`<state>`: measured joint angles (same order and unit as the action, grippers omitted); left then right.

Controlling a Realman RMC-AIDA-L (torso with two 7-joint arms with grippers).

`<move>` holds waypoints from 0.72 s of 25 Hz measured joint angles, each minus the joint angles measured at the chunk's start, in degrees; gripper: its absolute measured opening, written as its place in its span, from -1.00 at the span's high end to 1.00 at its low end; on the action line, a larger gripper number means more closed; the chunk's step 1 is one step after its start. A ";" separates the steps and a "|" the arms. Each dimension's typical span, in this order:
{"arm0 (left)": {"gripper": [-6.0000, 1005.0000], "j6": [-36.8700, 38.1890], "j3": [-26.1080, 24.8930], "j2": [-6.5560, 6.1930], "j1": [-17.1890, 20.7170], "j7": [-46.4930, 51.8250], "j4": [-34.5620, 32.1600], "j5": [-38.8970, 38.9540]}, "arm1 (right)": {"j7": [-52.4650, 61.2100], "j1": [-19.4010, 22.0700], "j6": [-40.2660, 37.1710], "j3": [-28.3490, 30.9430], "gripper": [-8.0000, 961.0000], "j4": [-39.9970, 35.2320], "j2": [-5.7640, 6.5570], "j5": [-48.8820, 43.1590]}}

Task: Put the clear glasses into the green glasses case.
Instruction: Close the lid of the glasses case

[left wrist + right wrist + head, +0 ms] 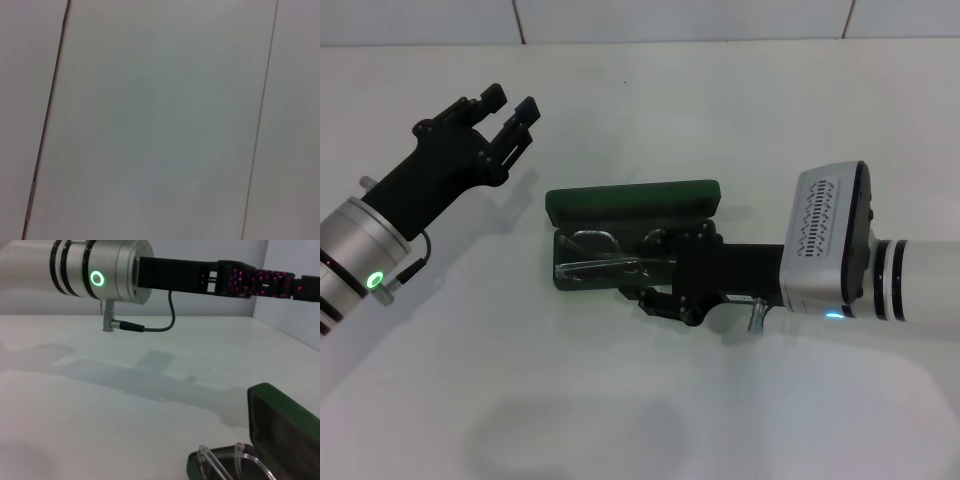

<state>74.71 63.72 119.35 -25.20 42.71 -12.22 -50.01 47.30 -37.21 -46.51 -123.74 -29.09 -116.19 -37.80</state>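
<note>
The green glasses case (pixel 632 201) lies open at the table's middle, its lid (pixel 286 426) standing up on the far side. The clear glasses (pixel 603 256) rest inside its dark base, and their transparent arms (pixel 220 464) also show in the right wrist view. My right gripper (pixel 648 268) reaches in from the right, low over the case's right end, open, with its fingers on either side of the glasses' end. My left gripper (pixel 510 106) hangs open and empty at the far left, well away from the case. It shows in the right wrist view as well, left gripper (pixel 260 282).
The table top (pixel 740 120) is white, with a tiled wall behind it. The left arm's silver cuff with a green ring light (pixel 96 277) and a dangling cable crosses above the table. The left wrist view holds only pale panels with seams (pixel 260 125).
</note>
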 joint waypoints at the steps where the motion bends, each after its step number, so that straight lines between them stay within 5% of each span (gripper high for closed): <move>1: 0.07 0.00 0.00 0.00 0.04 0.00 0.00 0.00 | 0.00 -0.02 0.10 0.00 -0.02 0.00 0.00 0.00; 18: 0.07 0.07 0.00 -0.16 1.10 0.00 0.00 0.00 | -1.10 2.28 -4.01 1.29 -0.01 -2.47 0.26 0.01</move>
<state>74.78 63.72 119.20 -24.10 42.72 -12.22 -50.01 46.20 -34.93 -50.52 -122.45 -31.56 -115.92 -37.79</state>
